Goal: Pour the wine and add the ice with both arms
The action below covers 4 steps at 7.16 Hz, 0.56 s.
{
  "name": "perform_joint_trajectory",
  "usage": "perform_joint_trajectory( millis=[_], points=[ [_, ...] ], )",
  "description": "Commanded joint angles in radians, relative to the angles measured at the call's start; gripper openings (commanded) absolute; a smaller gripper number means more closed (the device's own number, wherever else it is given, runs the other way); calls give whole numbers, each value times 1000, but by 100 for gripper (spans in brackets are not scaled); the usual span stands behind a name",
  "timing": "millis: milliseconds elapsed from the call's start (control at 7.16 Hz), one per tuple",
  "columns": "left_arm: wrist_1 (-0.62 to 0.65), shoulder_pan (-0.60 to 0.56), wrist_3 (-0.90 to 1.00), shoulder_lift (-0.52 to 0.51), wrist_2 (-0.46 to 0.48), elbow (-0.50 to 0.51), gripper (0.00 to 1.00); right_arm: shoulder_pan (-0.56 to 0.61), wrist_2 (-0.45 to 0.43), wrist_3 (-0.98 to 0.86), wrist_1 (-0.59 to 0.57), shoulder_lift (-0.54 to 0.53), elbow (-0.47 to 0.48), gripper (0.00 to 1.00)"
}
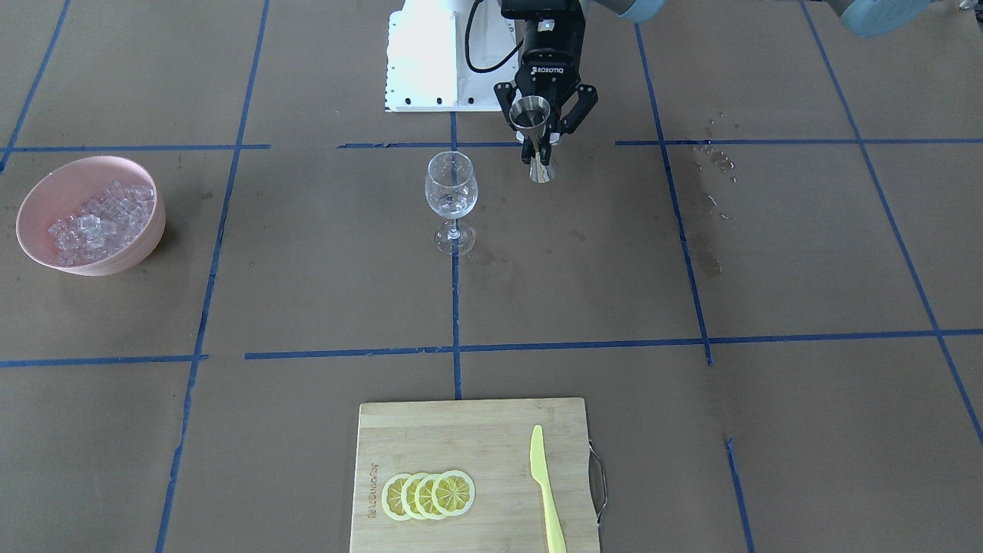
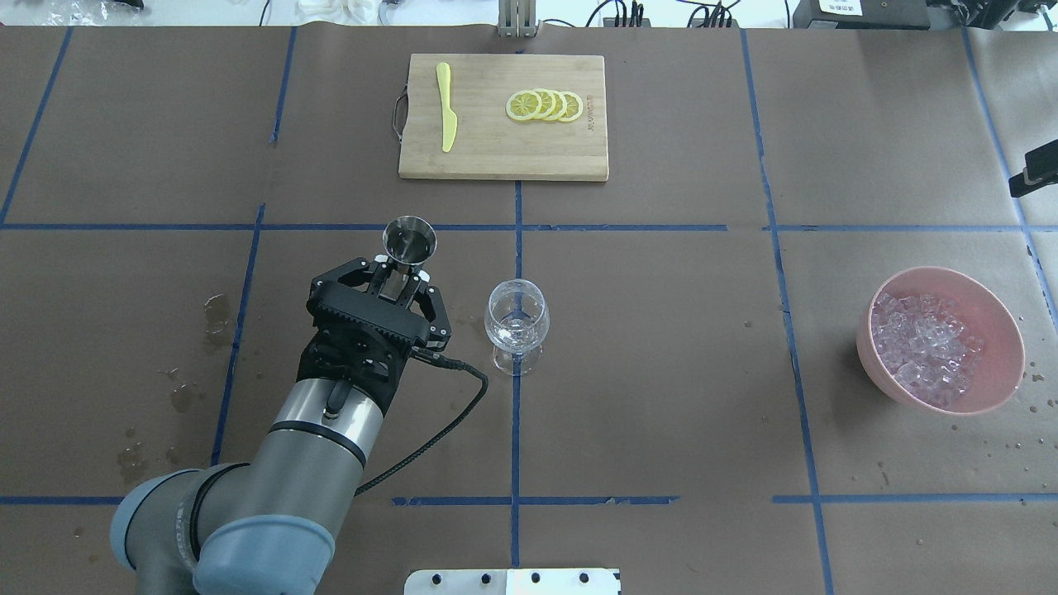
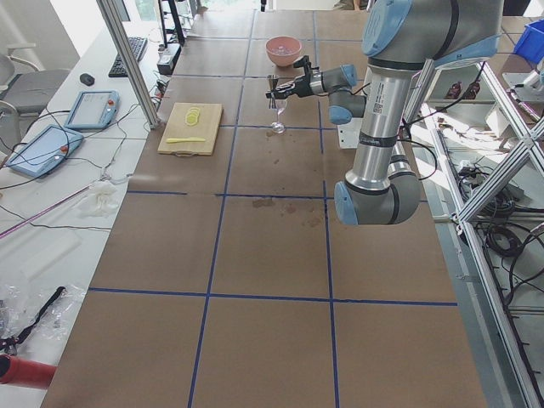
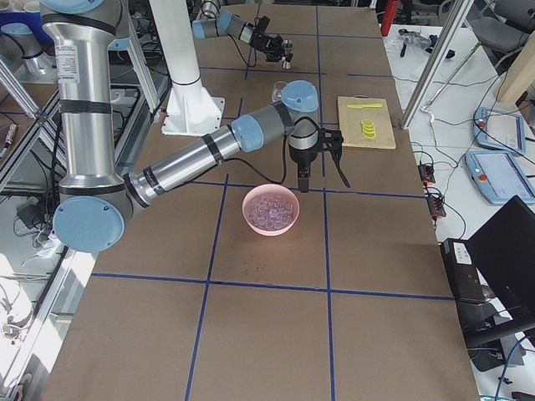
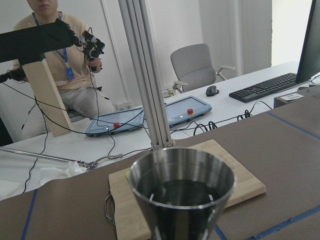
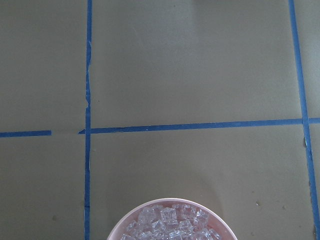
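Note:
My left gripper (image 2: 399,285) is shut on the waist of a steel jigger (image 2: 409,240) and holds it upright above the table, just left of the wine glass (image 2: 517,321). The left wrist view shows dark wine (image 5: 181,192) inside the jigger. In the front-facing view the jigger (image 1: 531,117) is to the right of the glass (image 1: 451,192), which holds some clear liquid. The ice (image 2: 924,340) is heaped in a pink bowl (image 2: 1004,330) at the far right. My right gripper (image 4: 322,163) hangs point-down just beyond the bowl (image 4: 251,219). It is open.
A bamboo cutting board (image 2: 496,157) with lemon slices (image 2: 545,105) and a yellow knife (image 2: 446,116) lies at the table's far edge. Wet spots (image 2: 216,318) mark the paper left of my left arm. The white pedestal (image 1: 426,57) is at the robot's side.

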Motion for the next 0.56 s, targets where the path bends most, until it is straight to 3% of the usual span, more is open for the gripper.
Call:
perform_joint_trajectory(
  millis=[0, 419],
  points=[
    [3, 35, 79, -7, 67, 36, 0, -9, -7, 9, 0, 1, 1, 100],
    [3, 48, 257, -77, 104, 112, 0, -10, -7, 9, 0, 1, -1, 100]
  ],
)
